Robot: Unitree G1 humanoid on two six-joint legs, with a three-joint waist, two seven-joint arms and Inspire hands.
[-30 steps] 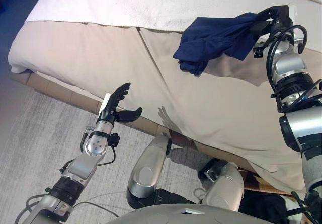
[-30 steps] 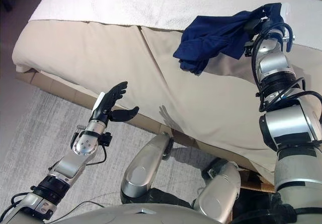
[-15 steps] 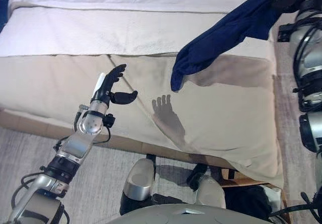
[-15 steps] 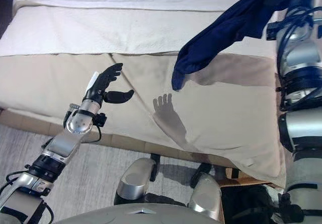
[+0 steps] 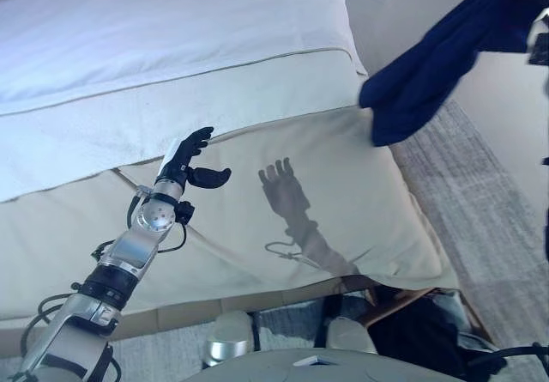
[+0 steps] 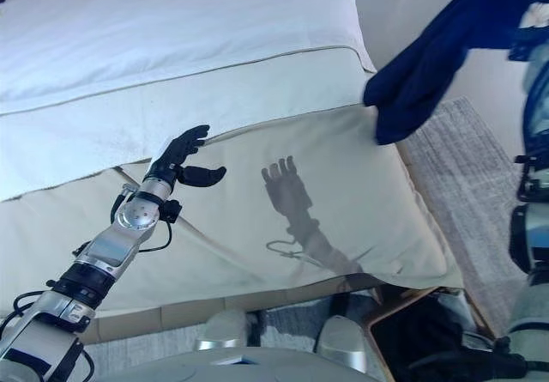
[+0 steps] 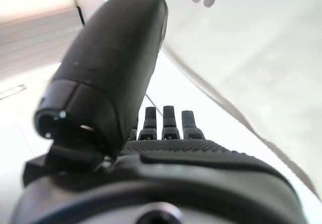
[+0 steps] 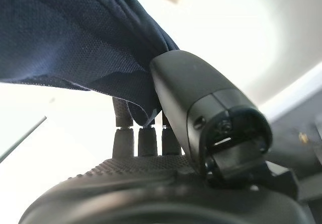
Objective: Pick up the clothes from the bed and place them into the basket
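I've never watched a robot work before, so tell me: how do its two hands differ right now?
The right hand has its thumb and fingers pinched on a navy garment that hangs in the air past the corner of the bed; the left hand holds nothing. The right hand is raised high at the scene's far right; the left hand hovers lower over the beige cover, fingers relaxed and open. Both are dark.

The navy garment [image 5: 446,60] runs off the head views' upper right edge, hiding the right hand [image 8: 166,113] there
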